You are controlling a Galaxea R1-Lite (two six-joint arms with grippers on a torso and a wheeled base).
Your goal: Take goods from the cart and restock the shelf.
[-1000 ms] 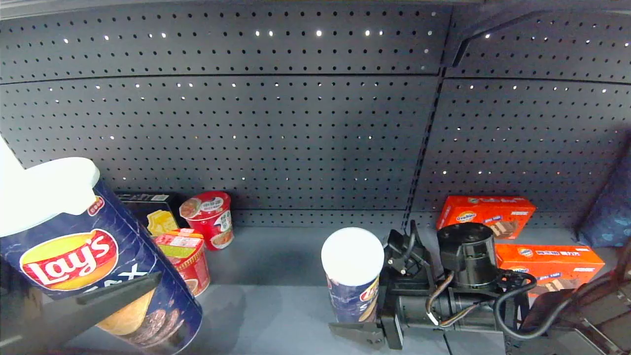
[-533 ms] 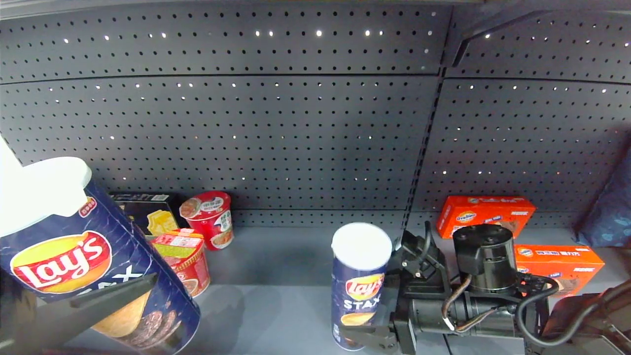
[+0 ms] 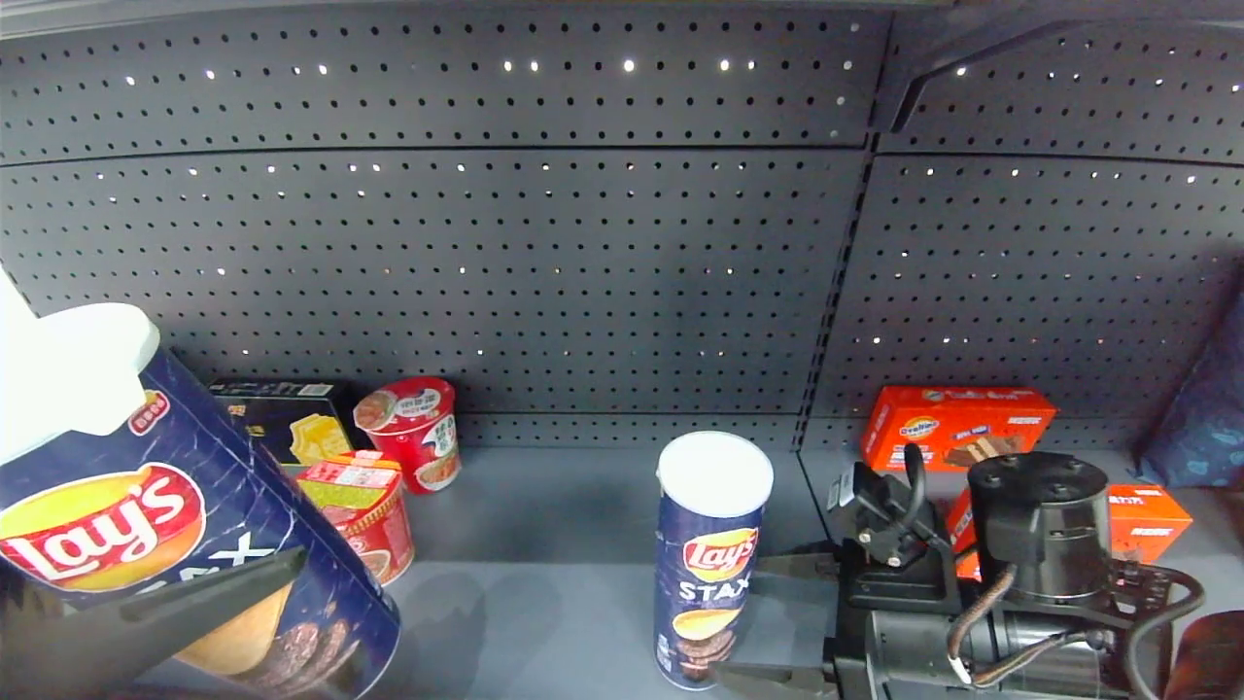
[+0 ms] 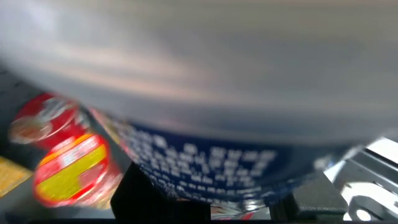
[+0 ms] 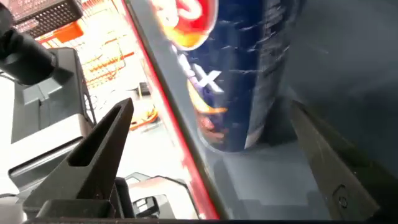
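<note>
On my far left, my left gripper (image 4: 227,200) has its jaws clamped on a navy chip can (image 3: 146,506) with a white lid. The can hangs tilted, lid leaning left and toward my head camera, above the left end of the shelf (image 3: 564,515). One dark finger (image 3: 214,588) crosses its lower body.

Behind it a black box (image 3: 282,418) stands against the back, with a red noodle cup (image 3: 413,433) just beside it. A second noodle cup (image 3: 364,515) with a yellow-green lid sits nearer the front.

At mid-shelf a second chip can (image 3: 711,559) stands upright on the shelf floor. My right gripper (image 3: 777,619) lies low beside it, jaws spread wide — one finger behind the can, the other along its base in front. From the right wrist view the can stands between the fingertips with a gap on each side.

Farther right, an orange biscuit box (image 3: 957,423) lies at the back and another orange box (image 3: 1142,515) nearer the front — beyond them, a blue patterned bag (image 3: 1200,418).
</note>
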